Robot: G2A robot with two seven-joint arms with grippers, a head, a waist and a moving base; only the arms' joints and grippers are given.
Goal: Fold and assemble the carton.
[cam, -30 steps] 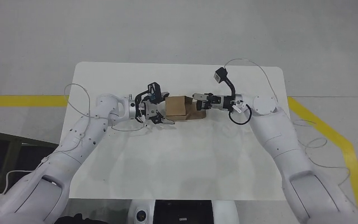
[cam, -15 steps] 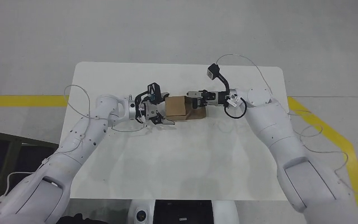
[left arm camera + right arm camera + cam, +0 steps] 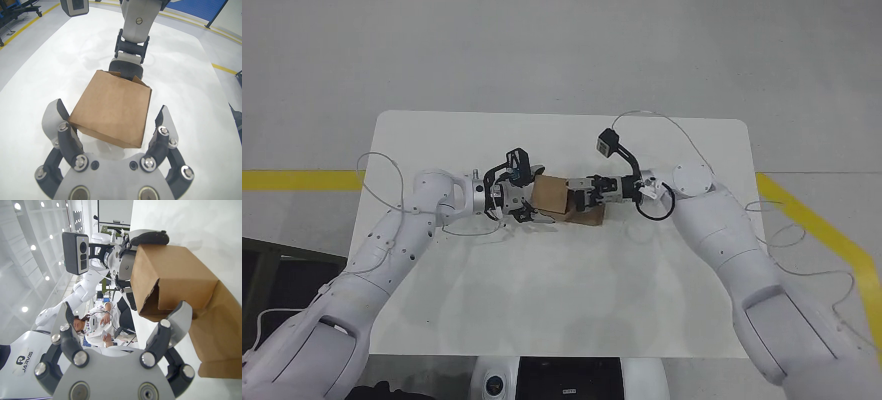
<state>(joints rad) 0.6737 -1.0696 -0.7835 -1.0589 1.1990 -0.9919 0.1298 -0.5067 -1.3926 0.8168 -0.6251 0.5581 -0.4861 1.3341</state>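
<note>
While the brown carton is at mid-tabletop, the left end effector is spread around its closed end, one finger touching a corner. Beyond it, the right end effector is also spread, one finger at the carton's open end.

Change over the last second. The right gripper has advanced toward the left gripper, with its arm swung inward, and one of its spread fingers now sits at the carton's open end. The carton, earlier square between the two sets of jaws, now lies skewed. Its loose flap, beside the right jaws, has turned with it.
</note>
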